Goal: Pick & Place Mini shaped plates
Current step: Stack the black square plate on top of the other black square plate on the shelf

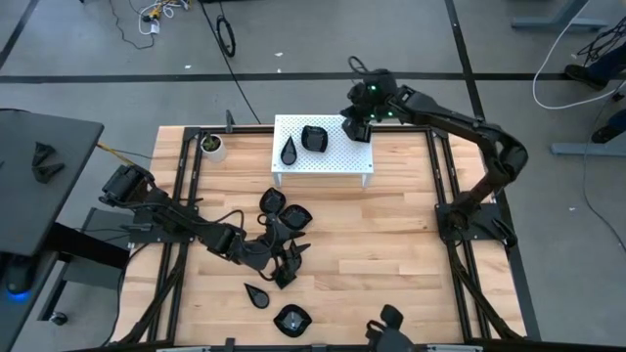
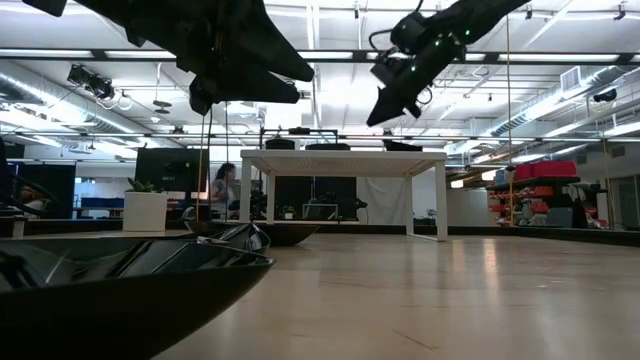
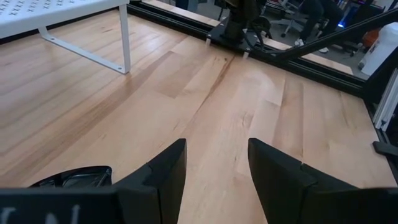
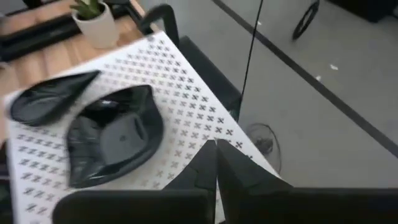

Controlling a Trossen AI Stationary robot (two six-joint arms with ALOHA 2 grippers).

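Glossy black mini plates. Two on the white stand [image 1: 337, 156]: teardrop [image 1: 290, 150] beside square [image 1: 314, 138], both flat, close but apart. Lobed [image 1: 272, 200] and square [image 1: 297, 216] mid-bench, near each other. Teardrop [image 1: 259, 294] and square along the near edge, apart.

I see glossy black mini plates [image 4: 112, 140] on a white stand [image 4: 186, 93] patterned with small cross-shaped perforations, just ahead of my dark right tool [image 4: 216, 163]. Bench [image 3: 236, 106] is pale striped wood. White cup [image 4: 99, 28], green plant [image 4: 87, 7].
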